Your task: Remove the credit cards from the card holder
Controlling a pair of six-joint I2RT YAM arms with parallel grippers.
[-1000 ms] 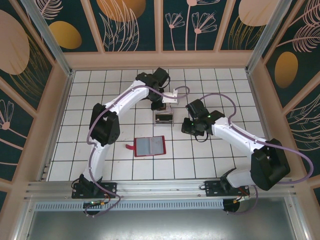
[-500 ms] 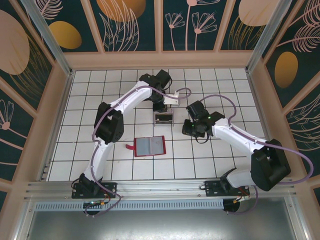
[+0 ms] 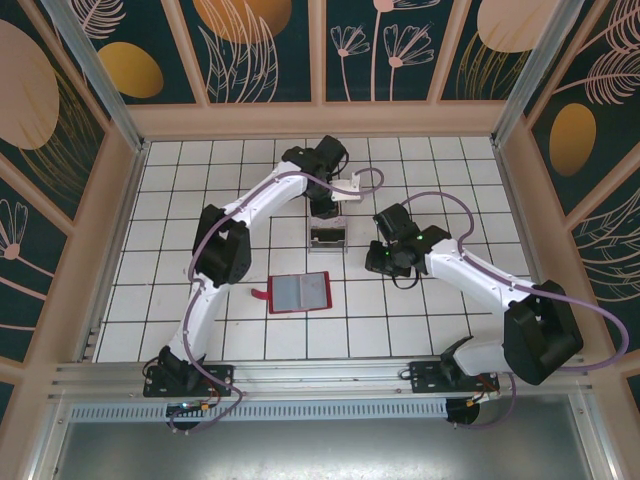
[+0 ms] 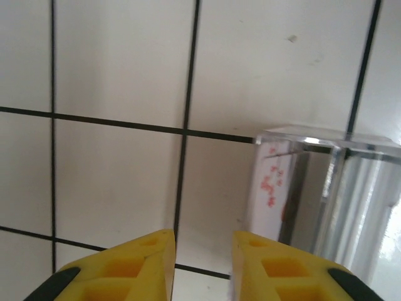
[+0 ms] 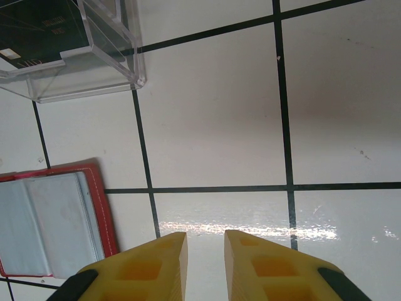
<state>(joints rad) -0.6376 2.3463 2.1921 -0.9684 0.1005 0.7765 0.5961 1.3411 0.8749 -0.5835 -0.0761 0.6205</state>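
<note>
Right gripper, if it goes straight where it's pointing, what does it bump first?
Most likely just the bare white table. The right gripper points down at it; the red card holder and the clear box sit off to one side, out of its line.

Enclosed work cell, seen from above: a white tiled surface [image 3: 200,200], ruled by thin black grid lines, sits inside light wooden framing [image 3: 320,120]. Along the surface's far edge stands a wall of dark teal panels [image 3: 260,50] printed with pale line-drawn leaves and flowers and with orange and peach ovals. Side panels [image 3: 40,150] in the same print rise to the left and right of the surface. Slanting aluminium posts [image 3: 95,70] mark its two far corners. A silver metal rail [image 3: 320,375] runs along its near edge, followed by a slotted grey strip [image 3: 350,410] and a dull metal sheet [image 3: 320,450]. The light is even, and a bright glare streak [image 5: 250,229] crosses one glossy tile.
</note>
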